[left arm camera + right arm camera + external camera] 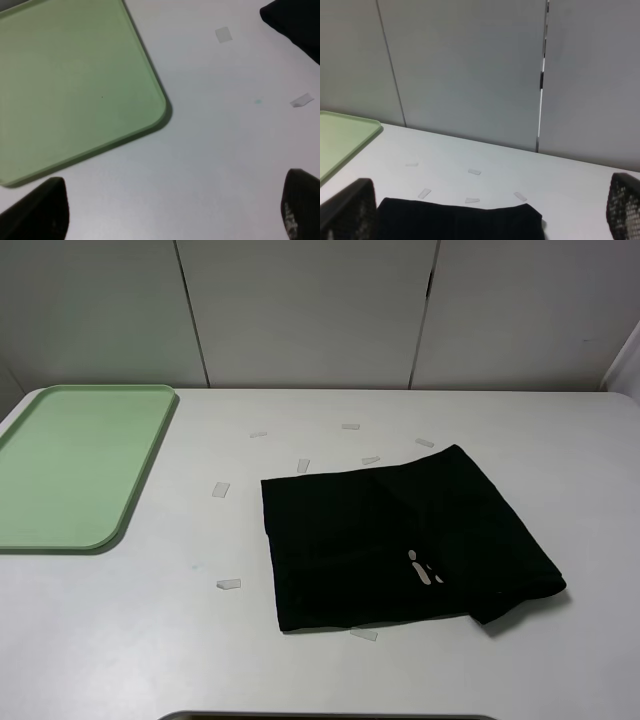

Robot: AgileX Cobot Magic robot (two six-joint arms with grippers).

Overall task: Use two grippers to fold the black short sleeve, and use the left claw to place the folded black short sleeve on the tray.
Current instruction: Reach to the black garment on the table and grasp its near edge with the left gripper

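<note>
On the white table (150, 640), the high view shows the folded black short sleeve (400, 545) right of centre, well apart from the tray (70, 470). Left wrist: the left gripper (170, 215) hangs spread wide near the tray's corner. Right wrist: the right gripper (485, 212) gapes wide over that garment's edge.

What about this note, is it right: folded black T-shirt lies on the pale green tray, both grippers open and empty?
No. The exterior high view shows the folded black T-shirt on the white table, right of the pale green tray, apart from it. The left gripper and right gripper are open and empty.
</note>
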